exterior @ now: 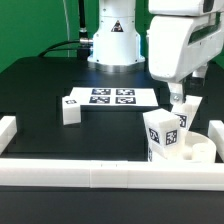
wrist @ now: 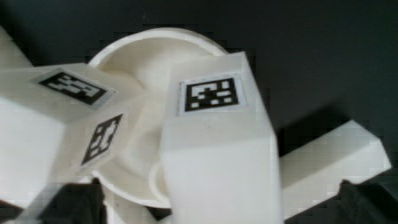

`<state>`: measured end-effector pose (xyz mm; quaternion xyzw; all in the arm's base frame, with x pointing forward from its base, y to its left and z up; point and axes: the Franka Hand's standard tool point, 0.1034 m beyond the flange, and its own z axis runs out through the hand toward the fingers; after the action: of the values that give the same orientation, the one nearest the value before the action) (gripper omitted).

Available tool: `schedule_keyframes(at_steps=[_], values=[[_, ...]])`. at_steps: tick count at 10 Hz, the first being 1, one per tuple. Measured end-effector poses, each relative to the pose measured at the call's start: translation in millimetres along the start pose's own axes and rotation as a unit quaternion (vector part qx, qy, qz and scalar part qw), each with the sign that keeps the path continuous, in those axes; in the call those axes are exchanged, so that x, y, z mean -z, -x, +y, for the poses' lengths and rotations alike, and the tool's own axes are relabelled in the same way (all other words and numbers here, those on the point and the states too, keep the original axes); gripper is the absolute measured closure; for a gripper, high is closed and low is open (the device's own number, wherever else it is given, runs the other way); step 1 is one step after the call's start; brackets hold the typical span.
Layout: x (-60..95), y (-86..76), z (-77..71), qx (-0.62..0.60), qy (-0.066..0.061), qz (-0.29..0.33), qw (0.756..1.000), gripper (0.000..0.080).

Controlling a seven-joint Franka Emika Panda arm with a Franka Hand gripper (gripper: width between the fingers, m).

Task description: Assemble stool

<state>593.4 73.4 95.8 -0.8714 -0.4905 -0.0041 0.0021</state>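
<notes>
Wrist view: blocky leg (wrist: 222, 150), round seat (wrist: 157, 55)

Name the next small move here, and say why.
Probably ease the open gripper down around the upright leg at the seat, then close: the jaws stand wide just above it, holding nothing. One loose leg lies on the table.

White tagged legs (wrist: 222, 135), round seat (wrist: 151, 58) behind
</notes>
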Motion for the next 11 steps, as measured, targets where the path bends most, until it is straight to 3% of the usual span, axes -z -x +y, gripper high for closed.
schedule_keyframes(at_steps=[9,10,11], values=[[-16.8,9.9,-0.7,-0.007,-0.01,-0.009,1.0,0.0174],[-16.8,10.6,-0.2,-0.008,-0.01,-0.009,1.0,0.0393],[-16.8,10.7,-0.1,-0.016,-0.01,-0.009,1.0,0.0393]])
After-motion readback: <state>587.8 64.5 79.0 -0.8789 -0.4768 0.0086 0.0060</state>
